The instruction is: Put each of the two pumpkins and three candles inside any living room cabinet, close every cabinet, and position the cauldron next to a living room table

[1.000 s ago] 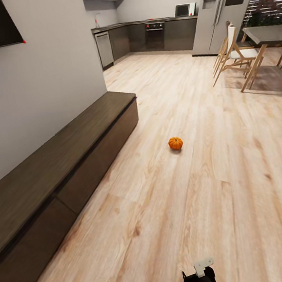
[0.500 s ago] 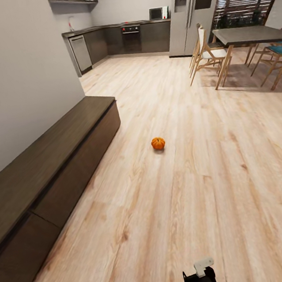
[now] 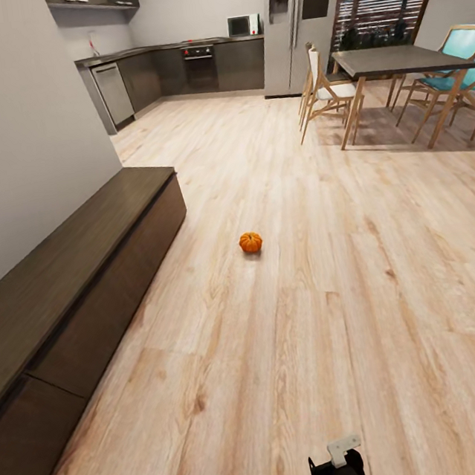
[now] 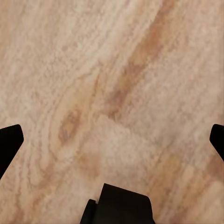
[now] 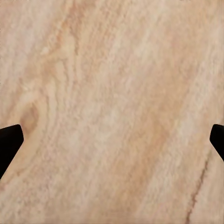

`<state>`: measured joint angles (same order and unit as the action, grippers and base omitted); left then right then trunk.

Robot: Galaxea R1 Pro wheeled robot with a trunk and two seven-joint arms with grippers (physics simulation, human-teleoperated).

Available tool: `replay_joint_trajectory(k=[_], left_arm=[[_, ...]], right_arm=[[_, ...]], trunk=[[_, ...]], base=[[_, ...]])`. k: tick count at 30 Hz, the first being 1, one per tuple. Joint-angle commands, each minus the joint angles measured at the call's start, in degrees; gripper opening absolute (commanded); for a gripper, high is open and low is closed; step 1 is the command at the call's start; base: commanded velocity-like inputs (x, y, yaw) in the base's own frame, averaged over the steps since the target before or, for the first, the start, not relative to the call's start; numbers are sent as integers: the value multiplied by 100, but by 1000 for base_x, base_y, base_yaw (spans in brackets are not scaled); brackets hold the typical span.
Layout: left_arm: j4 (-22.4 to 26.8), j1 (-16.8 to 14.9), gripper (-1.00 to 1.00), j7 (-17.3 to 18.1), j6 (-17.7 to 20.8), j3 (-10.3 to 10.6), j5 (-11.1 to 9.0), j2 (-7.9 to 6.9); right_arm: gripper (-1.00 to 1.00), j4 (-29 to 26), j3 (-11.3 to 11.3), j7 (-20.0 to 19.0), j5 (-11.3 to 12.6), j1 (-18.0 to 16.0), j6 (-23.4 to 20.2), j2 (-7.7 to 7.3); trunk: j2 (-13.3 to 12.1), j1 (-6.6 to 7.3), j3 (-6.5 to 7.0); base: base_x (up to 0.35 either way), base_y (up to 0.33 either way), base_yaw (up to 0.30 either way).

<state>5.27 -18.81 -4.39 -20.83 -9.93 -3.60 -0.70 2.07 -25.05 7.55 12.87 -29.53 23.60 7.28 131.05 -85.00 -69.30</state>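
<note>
Head view gives me a pumpkin alone on the floor, well off the cabinet along the wall, open boards all round. Both wrist views give bare floor: left gripper and right gripper spread wide, holding nothing.

Right claw spread wide, a dark fingertip at either side, nothing between them, pale wood floor beneath.
</note>
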Motion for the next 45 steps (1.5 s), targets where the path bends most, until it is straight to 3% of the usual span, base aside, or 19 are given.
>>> replay_joint_trajectory(k=[1,9,45], left_arm=[[0,0,100,0,0,0,0,0],[0,0,100,0,0,0,0,0],[0,0,100,0,0,0,0,0]], right_arm=[[100,-2,0,0,-3,0,5,0],[100,-5,0,-5,-7,0,13,26],[100,4,2,-8,5,0,13,10]], trunk=[[0,0,0],[0,0,7],[0,0,167]], base=[[0,0,-2],[-64,1,-73],[-183,135,-269]])
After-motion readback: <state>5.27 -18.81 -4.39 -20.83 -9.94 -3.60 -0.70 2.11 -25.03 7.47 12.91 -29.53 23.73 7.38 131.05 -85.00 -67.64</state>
